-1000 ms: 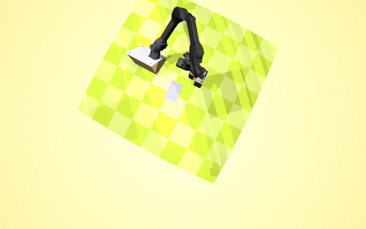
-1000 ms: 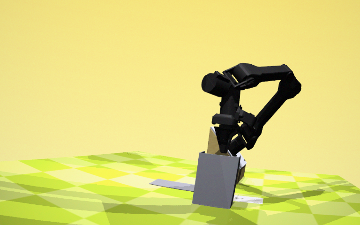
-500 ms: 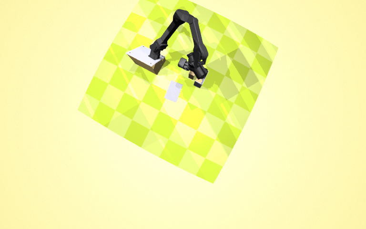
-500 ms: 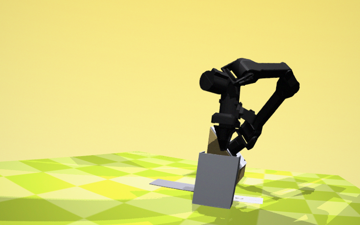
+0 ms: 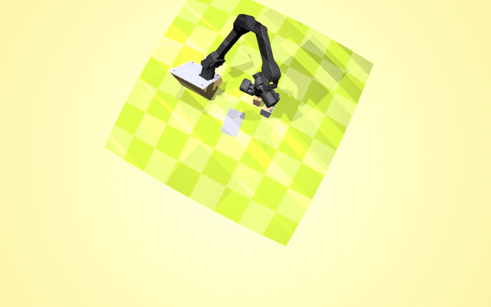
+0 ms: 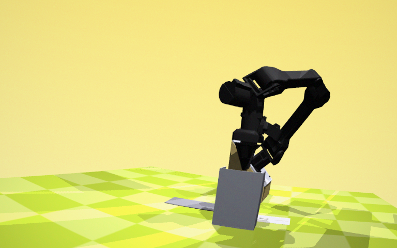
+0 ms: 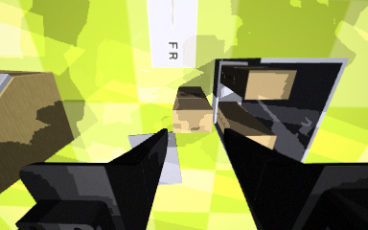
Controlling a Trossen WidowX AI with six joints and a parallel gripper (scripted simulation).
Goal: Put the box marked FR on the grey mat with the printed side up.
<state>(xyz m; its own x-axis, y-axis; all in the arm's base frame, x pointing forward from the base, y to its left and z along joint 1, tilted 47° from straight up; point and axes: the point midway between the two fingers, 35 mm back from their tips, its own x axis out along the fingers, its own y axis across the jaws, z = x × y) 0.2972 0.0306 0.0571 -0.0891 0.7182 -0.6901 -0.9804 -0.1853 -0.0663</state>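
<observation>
Lime-green and pale-yellow checkered bench (image 5: 184,175) (image 6: 52,201) (image 7: 194,194), light grey flat rectangular mat (image 5: 232,125) (image 6: 187,202) (image 7: 172,165) that was plain, tan-topped boxes with dark brown sides, black lettering on white card (image 6: 278,220) (image 7: 172,29)

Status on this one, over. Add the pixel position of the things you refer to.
Gripper (image 7: 195,133) part open, nothing held. One box (image 7: 193,121) outside the bin (image 7: 280,60), two in it; FR box unidentified. Grey mat (image 5: 233,123) (image 7: 172,165) without a box.

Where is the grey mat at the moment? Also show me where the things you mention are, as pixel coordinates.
In the top view, the grey mat (image 5: 231,125) (image 6: 187,202) (image 7: 172,168) lies below and right of the arm's base plate (image 5: 188,72).
</observation>
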